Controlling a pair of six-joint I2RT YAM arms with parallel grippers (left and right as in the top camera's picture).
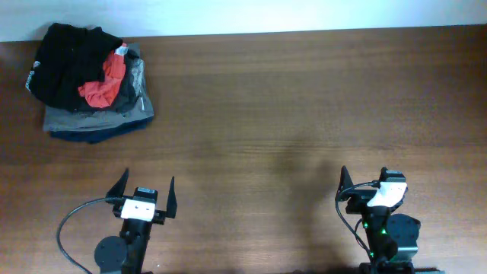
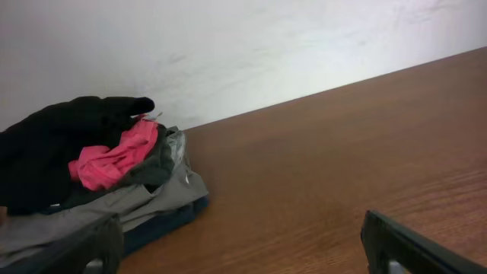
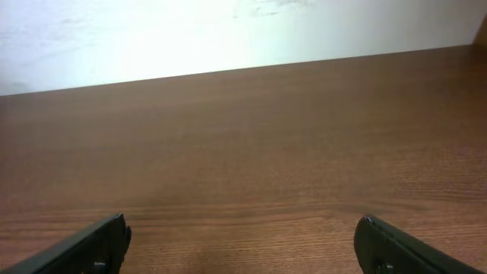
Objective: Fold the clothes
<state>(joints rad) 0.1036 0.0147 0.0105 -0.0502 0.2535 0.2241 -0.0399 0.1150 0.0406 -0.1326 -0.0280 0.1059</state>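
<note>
Where table (image 1: 304, 114) meets white wall (image 1: 266, 15), clothes (image 1: 65, 61) sit atop garment pile (image 1: 91, 122).

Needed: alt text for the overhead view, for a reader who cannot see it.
A crumpled black garment lies with a red shirt on top of folded grey and navy garments at the far left of a wooden table. The left tool and right tool sit open and empty near the front edge.
</note>
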